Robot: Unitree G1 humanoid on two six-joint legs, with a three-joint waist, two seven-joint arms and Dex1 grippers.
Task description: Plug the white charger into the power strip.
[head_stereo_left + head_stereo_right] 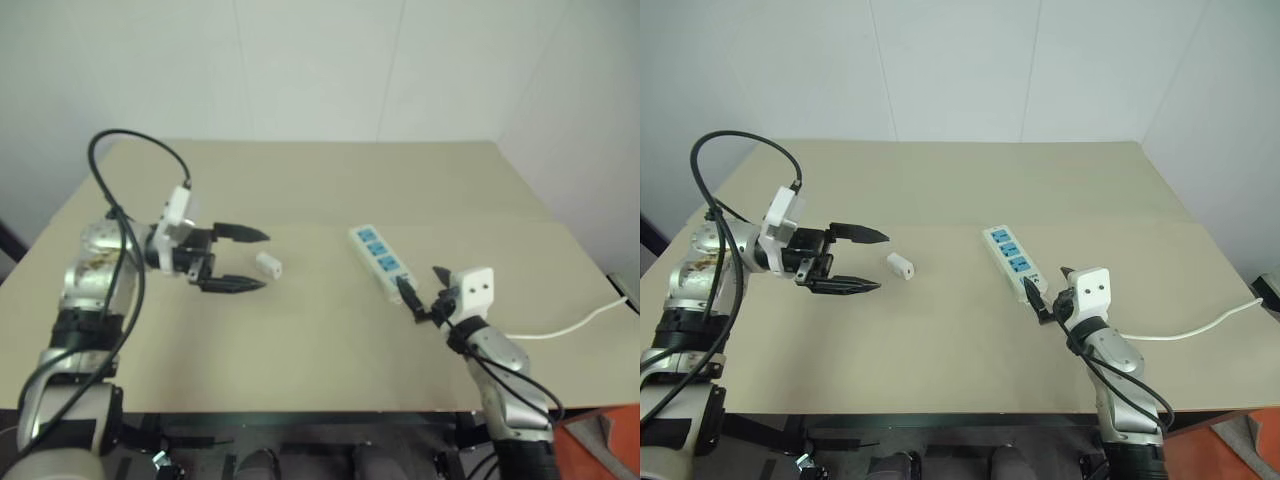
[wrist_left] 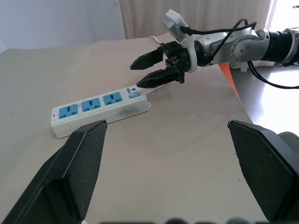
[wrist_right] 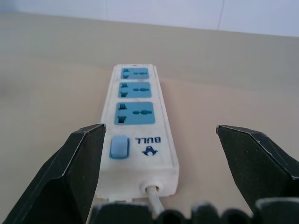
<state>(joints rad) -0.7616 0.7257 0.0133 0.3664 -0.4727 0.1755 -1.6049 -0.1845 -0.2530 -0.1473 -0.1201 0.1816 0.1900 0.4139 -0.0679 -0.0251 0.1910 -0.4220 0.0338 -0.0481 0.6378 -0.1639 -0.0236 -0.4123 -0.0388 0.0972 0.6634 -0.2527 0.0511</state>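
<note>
Both grippers stood empty with jaws spread: the left gripper (image 1: 855, 262) hovered beside the small white block charger (image 1: 900, 265) lying on the tan table (image 1: 940, 340), the right gripper (image 1: 420, 290) at the long white blue-socketed power strip (image 1: 1012, 258). Nothing was plugged; grasping and insertion remained.

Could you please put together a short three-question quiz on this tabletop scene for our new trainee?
1. True or false: the white charger is already plugged into the power strip.
2. Which gripper is nearer the charger: A) left gripper B) right gripper?
3. How many blue socket faces does the strip have?

Key: 1 false, it lies loose on the table; 2 A; 3 three.
</note>
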